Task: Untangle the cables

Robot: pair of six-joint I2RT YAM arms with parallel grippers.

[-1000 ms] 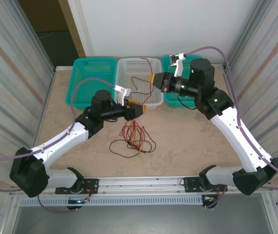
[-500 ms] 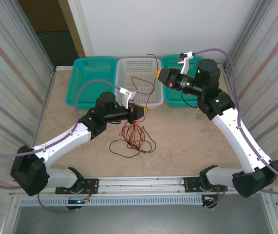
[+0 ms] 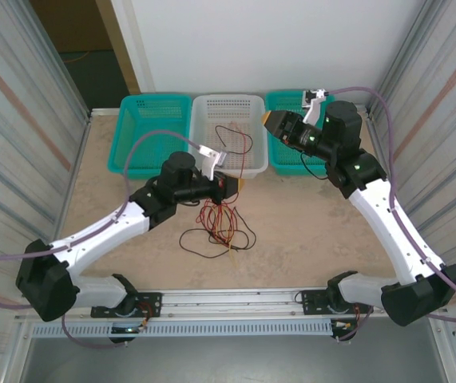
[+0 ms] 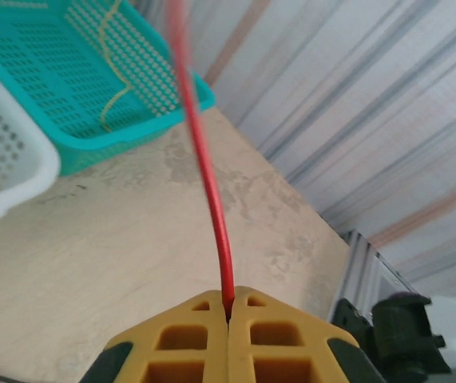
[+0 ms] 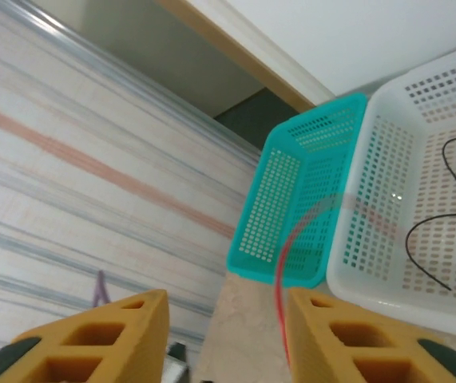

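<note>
The cables [image 3: 218, 227] lay in a red, black and yellow tangle near the middle of the counter [image 3: 315, 227]. The left hand [image 4: 228, 302] was pinched together on one red cable [image 4: 212, 199]. The right hand [image 5: 228, 319] was held apart above the white basket [image 3: 212, 108], and a blurry red strand perhaps touched its finger.
</note>
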